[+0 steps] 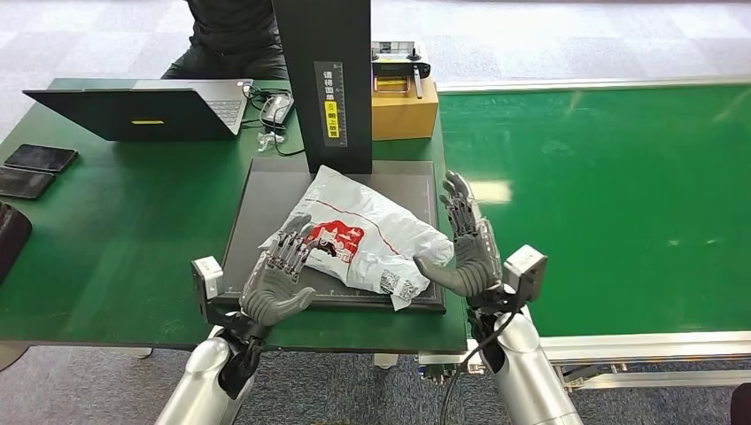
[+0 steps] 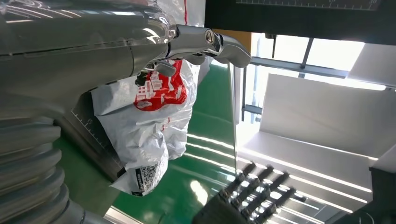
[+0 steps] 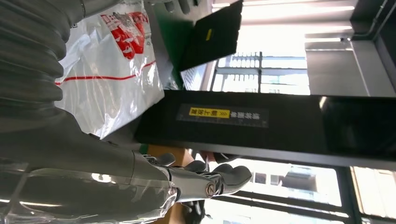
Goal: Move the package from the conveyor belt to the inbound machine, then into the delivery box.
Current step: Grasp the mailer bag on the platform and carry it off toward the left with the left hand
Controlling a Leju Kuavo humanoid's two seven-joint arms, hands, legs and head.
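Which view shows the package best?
The head view: the whole package lies on the dark platform. The left wrist view shows most of it; the right wrist view shows one part.

Both forearms are smooth silver tubes, each ending in a dark grey robot hand, left [image 1: 276, 285] and right [image 1: 466, 252], with black segmented fingers [image 1: 285, 251]. A pale grey square box [image 1: 524, 266] sits at each wrist. A black cable [image 1: 485, 343] loops along the right forearm.

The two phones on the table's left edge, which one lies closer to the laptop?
The upper phone, farther from the robot; the other phone lies nearer the table's front, farther from the laptop.
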